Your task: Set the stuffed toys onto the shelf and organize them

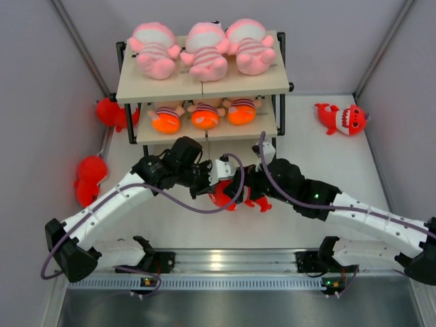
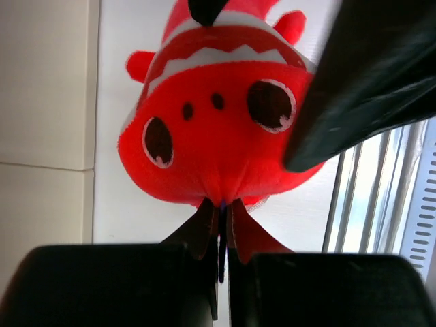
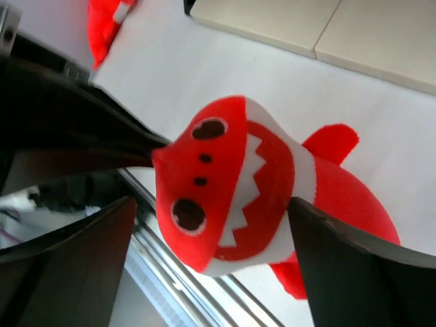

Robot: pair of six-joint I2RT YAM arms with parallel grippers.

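A red shark (image 1: 228, 197) with a white toothy mouth hangs just in front of the shelf (image 1: 150, 88), between both grippers. My left gripper (image 1: 212, 182) is shut on a fold of plush at the shark's snout (image 2: 218, 129), fingertips pinched together (image 2: 219, 211). My right gripper (image 1: 243, 187) is open; its fingers (image 3: 361, 266) stand on either side of the shark (image 3: 238, 191) without squeezing it. Three pale-pink striped dolls (image 1: 204, 49) lie on the top board. Three orange-red toys (image 1: 204, 114) sit on the middle board.
Loose red sharks lie on the table at the far right (image 1: 346, 119), left of the shelf (image 1: 112, 112) and by the left wall (image 1: 88, 178). The lowest beige board shows in the right wrist view (image 3: 340, 27). Grey walls close in both sides.
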